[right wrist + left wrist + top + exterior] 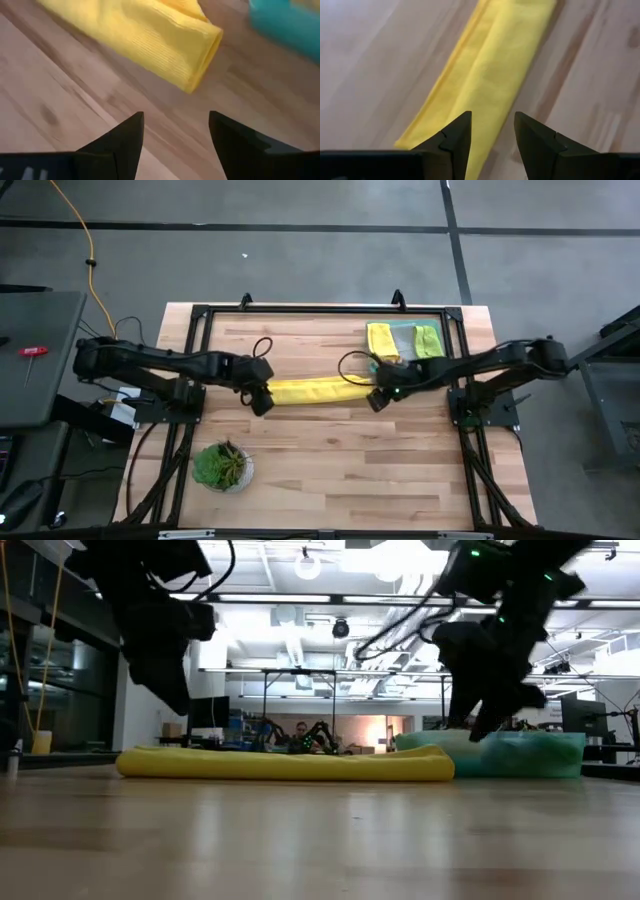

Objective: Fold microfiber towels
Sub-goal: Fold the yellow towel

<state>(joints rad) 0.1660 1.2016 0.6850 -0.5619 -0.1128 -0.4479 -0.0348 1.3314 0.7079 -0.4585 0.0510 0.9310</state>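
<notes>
A bright yellow microfiber towel (315,391) lies folded into a long narrow strip across the middle of the wooden table, resting flat on its underside (285,764). My left gripper (262,402) hangs open just above the strip's left end (495,65) and is clear of it in the low view. My right gripper (378,398) is open above bare wood just off the strip's right, folded end (200,45). Nothing is between either pair of fingers.
A pile of folded towels (403,340) in yellow, grey and lime sits at the table's far right, close behind my right gripper. A small potted plant (222,466) stands near the front left. A black frame rail (320,309) runs along the table's far edge.
</notes>
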